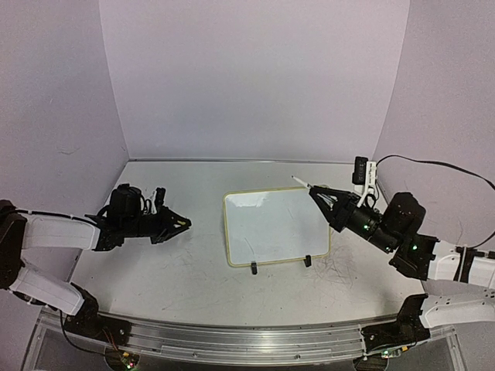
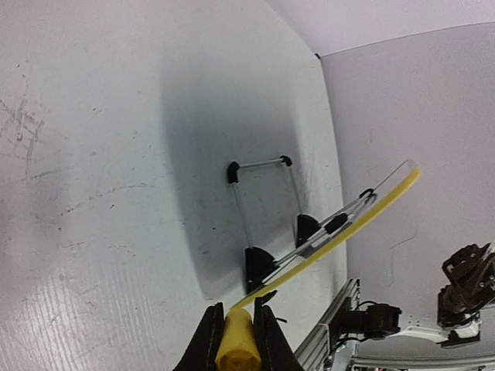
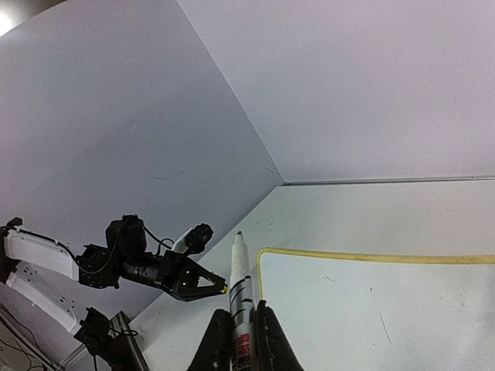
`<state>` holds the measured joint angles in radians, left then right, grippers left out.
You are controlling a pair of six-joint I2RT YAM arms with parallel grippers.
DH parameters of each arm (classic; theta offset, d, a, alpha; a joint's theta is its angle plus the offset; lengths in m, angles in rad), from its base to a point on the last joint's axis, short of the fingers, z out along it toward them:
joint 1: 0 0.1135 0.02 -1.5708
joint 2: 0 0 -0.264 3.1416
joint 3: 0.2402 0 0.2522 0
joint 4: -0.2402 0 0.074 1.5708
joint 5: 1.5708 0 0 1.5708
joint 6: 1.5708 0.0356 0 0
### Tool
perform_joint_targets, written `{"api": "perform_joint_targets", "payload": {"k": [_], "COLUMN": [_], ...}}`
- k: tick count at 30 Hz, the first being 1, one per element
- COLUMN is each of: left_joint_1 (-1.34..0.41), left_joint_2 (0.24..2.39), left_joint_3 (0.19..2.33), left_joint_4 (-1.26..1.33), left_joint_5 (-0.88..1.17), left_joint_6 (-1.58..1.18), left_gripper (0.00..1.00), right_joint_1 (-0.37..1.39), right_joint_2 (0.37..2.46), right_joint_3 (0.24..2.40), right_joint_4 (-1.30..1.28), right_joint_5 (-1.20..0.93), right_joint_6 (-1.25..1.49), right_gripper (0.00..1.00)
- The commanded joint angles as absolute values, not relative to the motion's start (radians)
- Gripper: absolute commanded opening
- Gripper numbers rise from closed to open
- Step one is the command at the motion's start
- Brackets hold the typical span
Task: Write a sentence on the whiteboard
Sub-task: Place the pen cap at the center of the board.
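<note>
The whiteboard, white with a pale-yellow rim and two black clip feet, lies mid-table. Its face carries only faint specks; the sentence is not in view. My right gripper hovers over the board's far right corner, shut on a white marker with its uncapped tip pointing left past the rim. Left of the board my left gripper is shut on a yellow pen cap. In the left wrist view the whiteboard is seen edge-on beyond the left gripper.
White walls close in the table on three sides. A metal rail runs along the near edge. A small white device with a black cable sits on my right arm. Grey scratches mark the tabletop.
</note>
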<state>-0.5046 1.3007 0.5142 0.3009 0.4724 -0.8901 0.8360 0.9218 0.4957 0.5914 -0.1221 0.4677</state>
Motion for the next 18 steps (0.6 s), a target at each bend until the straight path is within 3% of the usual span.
{"api": "perform_joint_targets", "payload": {"k": [1, 10, 18], "left_joint_1": [-0.542, -0.647, -0.659], "left_joint_2": [1.365, 1.457, 1.470], "left_joint_3": [0.523, 0.622, 0.633], "left_joint_4": [0.291, 0.108, 0.065], "left_joint_5": [0.400, 0.155, 0.062], "left_joint_6": [-0.815, -0.717, -0.692], "left_gripper": [0.02, 0.07, 0.09], "right_joint_1": [0.833, 0.833, 0.834], "right_joint_2": [0.929, 0.943, 0.968], "right_joint_3": [0.526, 0.530, 0.542], "right_joint_4": [0.578, 0.574, 0.574], "right_joint_5": [-0.111, -0.102, -0.091], "right_joint_6": [0.439, 0.422, 0.406], "right_gripper": [0.00, 0.00, 0.00]}}
